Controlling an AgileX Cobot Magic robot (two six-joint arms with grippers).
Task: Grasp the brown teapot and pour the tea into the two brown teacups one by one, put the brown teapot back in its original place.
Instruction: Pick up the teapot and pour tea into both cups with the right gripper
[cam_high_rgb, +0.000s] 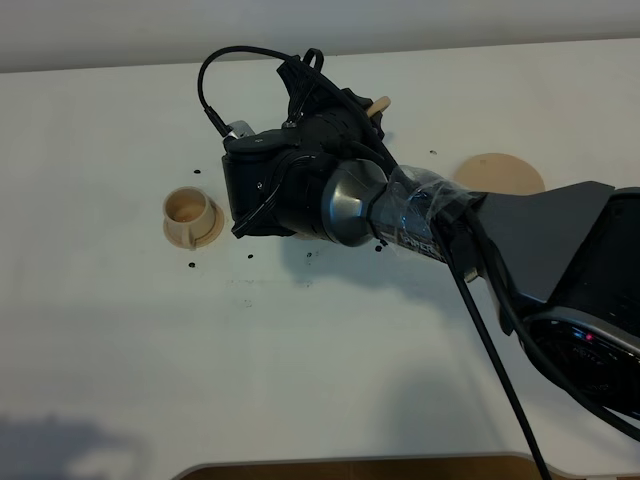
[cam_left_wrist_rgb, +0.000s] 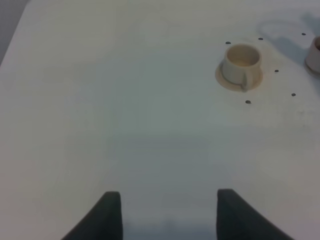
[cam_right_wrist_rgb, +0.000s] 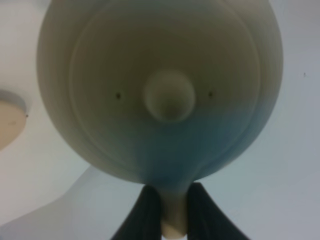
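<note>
Pinching the loop handle of the brown teapot (cam_right_wrist_rgb: 160, 90), the right gripper (cam_right_wrist_rgb: 173, 196) holds it just right of one teacup (cam_high_rgb: 193, 215) (the second teacup (cam_left_wrist_rgb: 315, 55) barely shows). Further right lies the wide saucer (cam_high_rgb: 498, 172). The left gripper (cam_left_wrist_rgb: 167, 215) hangs spread.

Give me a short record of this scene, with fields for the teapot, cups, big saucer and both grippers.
brown teapot: held by its handle, off its saucer
right gripper: shut on the brown teapot
left gripper: open, empty, above bare table
left teacup: upright on its small saucer
second teacup: barely in view, cut off
large saucer: bare
</note>
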